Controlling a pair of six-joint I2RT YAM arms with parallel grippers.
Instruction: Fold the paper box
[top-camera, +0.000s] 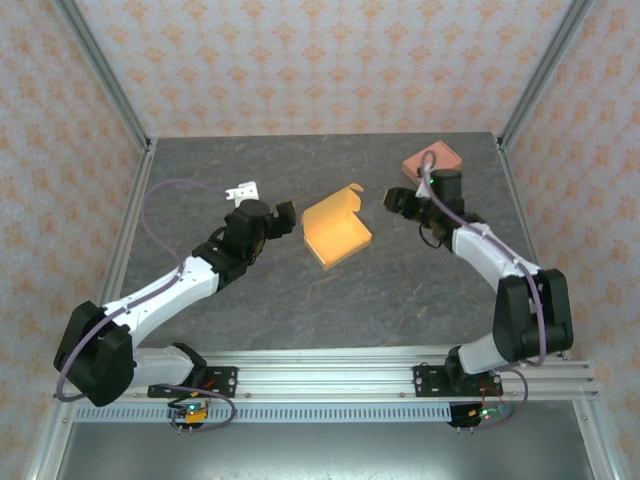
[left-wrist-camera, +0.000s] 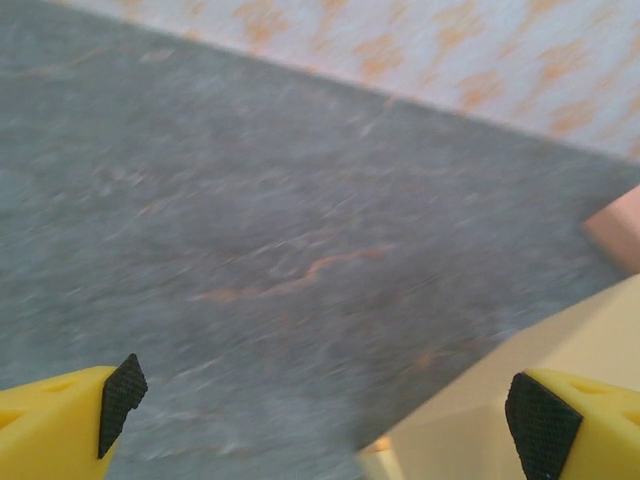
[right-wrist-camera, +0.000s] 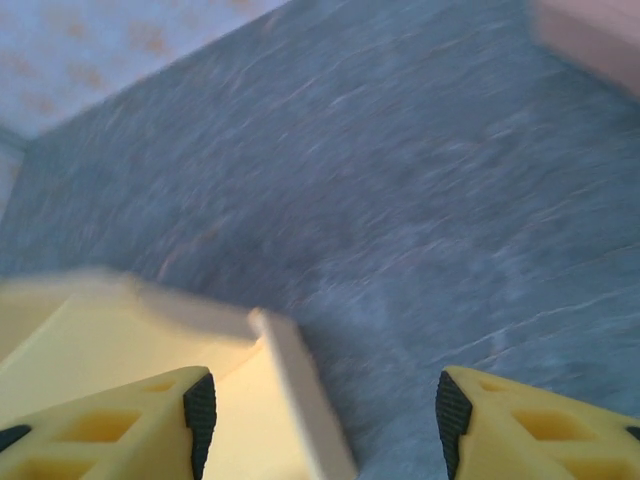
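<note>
You had the paper box (top-camera: 336, 229) sitting near the middle of the tabletop (top-camera: 300, 300). It was orange-yellow and partly folded, with flaps raised along its far edge and its floor open to the overhead camera.

Your left end effector (top-camera: 285, 215) sat just off the box at its 9 o'clock. Its jaws were spread wide and gripped nothing. In the left wrist view, that end effector (left-wrist-camera: 330, 405) showed its two black pads (left-wrist-camera: 122, 390) far apart. There was bare grey stone between them, and the pale side of the box (left-wrist-camera: 470, 400) came in at 4 o'clock next to the right-hand pad.

Your right end effector (top-camera: 393, 200) was close to the box's corner at its 2 o'clock, with its jaws also apart. From the right wrist camera, the end effector (right-wrist-camera: 325, 405) had one upright wall of the box (right-wrist-camera: 100, 330) standing between its fingers (right-wrist-camera: 200, 405), nearer the left one. The wall was not pinched, and open tabletop lay beside the other finger.

A pink box (top-camera: 432, 160) rested at 1 o'clock near the far right corner, right behind your right arm. It appeared as a blur at the upper edge of the right wrist view (right-wrist-camera: 590, 35). The small white piece (top-camera: 241, 189) at 10 o'clock from the paper box was the camera mount on your left wrist.
</note>
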